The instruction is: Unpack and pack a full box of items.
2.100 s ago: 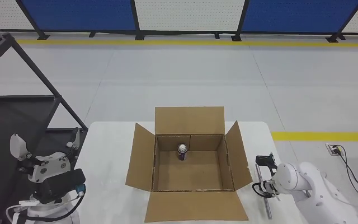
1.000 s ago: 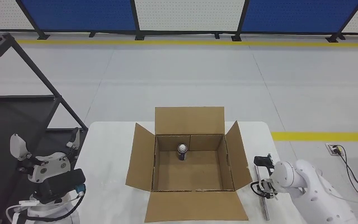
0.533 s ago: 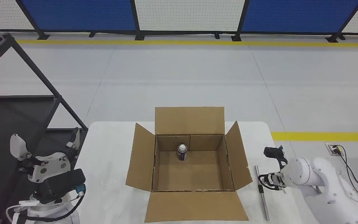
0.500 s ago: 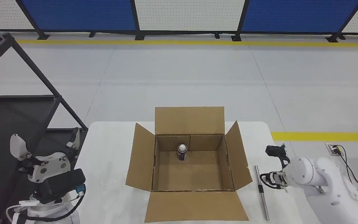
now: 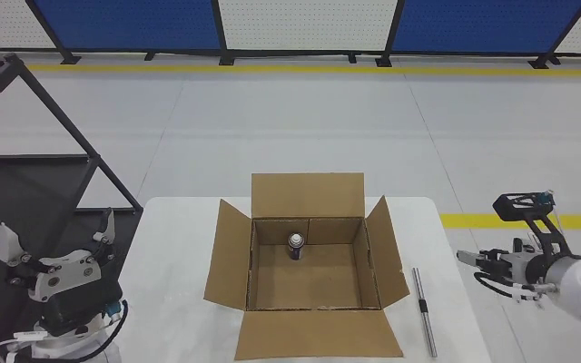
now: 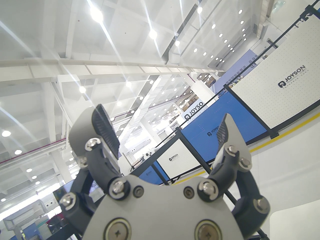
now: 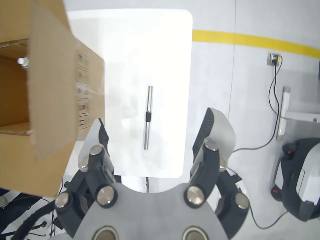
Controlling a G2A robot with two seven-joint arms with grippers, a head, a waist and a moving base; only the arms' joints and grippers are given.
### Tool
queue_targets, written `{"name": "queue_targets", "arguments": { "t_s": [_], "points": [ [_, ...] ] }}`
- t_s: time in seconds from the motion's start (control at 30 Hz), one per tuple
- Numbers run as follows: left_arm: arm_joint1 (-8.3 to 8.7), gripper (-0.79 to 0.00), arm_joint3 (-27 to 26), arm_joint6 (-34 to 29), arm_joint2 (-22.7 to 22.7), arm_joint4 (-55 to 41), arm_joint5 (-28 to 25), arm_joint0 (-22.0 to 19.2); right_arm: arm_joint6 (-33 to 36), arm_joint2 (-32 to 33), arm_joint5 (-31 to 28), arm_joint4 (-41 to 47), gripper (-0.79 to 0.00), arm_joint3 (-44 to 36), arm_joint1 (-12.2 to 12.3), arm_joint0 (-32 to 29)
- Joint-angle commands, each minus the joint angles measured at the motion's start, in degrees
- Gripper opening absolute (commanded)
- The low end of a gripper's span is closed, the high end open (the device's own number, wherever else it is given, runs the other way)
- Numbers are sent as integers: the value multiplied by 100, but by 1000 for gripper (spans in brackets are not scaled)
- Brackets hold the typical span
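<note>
rod out, bottle in the box, both grippers empty

right gripper (image 7: 155,122) is spread wide and empty, hanging past the table (image 5: 182,254) edge; left gripper (image 6: 163,114) is also spread, pointing up at the ceiling. the bottle (image 5: 295,245) stands upright near the box (image 5: 309,195) far wall; the rod (image 5: 425,311) lies on the table just beside the right flap. a reach for the bottle could clip a raised flap and shove the box; an off-centre pinch may tip the narrow bottle; a nudge may roll the rod off.

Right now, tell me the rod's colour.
Silver rod with a black band midway, clearest in the right wrist view.
</note>
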Motion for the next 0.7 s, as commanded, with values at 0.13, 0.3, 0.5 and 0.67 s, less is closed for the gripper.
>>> {"name": "queue_targets", "arguments": {
  "t_s": [0.13,0.3,0.5,0.67],
  "points": [
    [-4,0,-6,-1,-289,-124,135,167,-5,-193,-285,786,0,-715,90,218],
    [-4,0,-6,-1,-289,-124,135,167,-5,-217,-279,811,0,-719,104,246],
    [-4,0,-6,-1,-289,-124,135,167,-5,-217,-279,811,0,-719,104,246],
    [-3,0,-22,-85,-277,-157,47,102,-488,-409,-505,1072,0,-738,80,99]
  ]
}}
